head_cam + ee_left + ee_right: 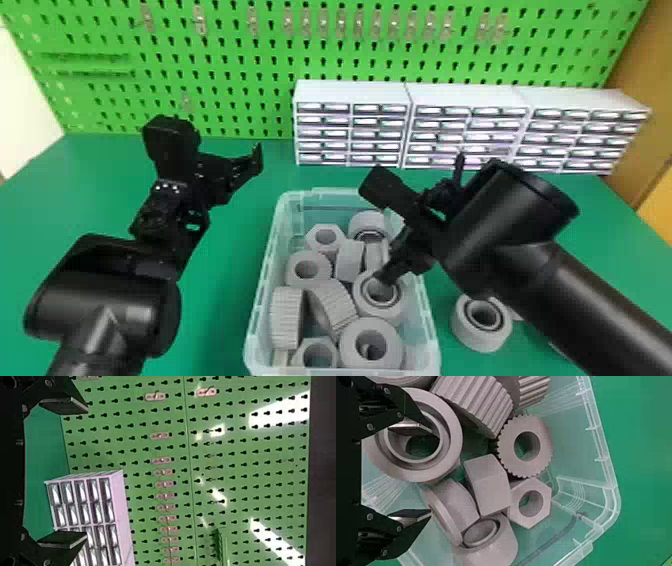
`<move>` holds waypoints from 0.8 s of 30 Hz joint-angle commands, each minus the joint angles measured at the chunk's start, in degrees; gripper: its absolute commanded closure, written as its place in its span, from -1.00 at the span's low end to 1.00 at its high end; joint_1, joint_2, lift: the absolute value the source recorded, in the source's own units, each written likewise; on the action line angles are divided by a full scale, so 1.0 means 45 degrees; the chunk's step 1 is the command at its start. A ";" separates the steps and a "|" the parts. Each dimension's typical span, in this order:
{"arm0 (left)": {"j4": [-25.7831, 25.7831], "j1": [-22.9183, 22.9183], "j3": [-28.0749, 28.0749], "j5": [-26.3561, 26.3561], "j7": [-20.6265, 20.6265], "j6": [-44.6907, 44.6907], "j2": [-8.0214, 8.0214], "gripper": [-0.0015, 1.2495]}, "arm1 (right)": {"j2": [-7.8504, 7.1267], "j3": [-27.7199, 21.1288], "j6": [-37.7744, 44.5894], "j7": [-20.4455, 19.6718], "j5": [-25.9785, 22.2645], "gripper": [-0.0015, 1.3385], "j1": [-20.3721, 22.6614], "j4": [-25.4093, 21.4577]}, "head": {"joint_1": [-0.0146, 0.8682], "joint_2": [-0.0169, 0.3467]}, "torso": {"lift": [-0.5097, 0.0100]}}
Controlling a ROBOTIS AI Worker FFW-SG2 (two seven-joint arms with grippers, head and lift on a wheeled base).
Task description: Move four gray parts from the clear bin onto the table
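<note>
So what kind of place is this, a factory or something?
Perhaps a workshop or parts-sorting station: there's a green metal-looking pegboard, white cabinets of small drawers, and a clear plastic bin of chunky gray ring-shaped parts.

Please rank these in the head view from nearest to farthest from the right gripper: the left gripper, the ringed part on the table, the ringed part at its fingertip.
From the right gripper:
1. Ringed part at its fingertip, inside the bin
2. Ringed part on the table, right of the bin
3. Left gripper, off to the left
</note>
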 commanded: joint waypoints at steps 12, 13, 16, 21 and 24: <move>0.0000 0.0008 -0.0015 0.0001 0.0000 0.0000 0.0000 -0.73 | -0.0039 0.0363 -0.0447 0.0000 -0.0396 -0.21 0.0009 0.0691 | 0.57 -0.72 | 0.77; 0.0000 0.0008 -0.0015 0.0001 0.0000 0.0000 0.0000 -0.73 | -0.0058 0.0383 -0.0466 0.0000 -0.0415 -0.21 -0.0011 0.0711 | 0.57 -0.72 | 0.77; 0.0000 -0.0012 -0.0015 0.0001 0.0000 0.0000 0.0000 -0.73 | -0.0137 0.0520 -0.0505 0.0000 -0.0435 -0.21 -0.0089 0.0789 | 0.57 -0.72 | 0.77; 0.0019 0.0008 -0.0015 0.0001 0.0000 0.0000 0.0000 -0.73 | -0.0254 0.0695 -0.0544 0.0000 -0.0435 -0.21 -0.0206 0.0926 | 0.57 -0.72 | 0.77; 0.0019 -0.0012 -0.0015 0.0001 0.0000 0.0000 0.0000 -0.73 | -0.0312 0.0754 -0.0603 0.0000 -0.0435 -0.21 -0.0245 0.1004 | 0.57 -0.72 | 0.77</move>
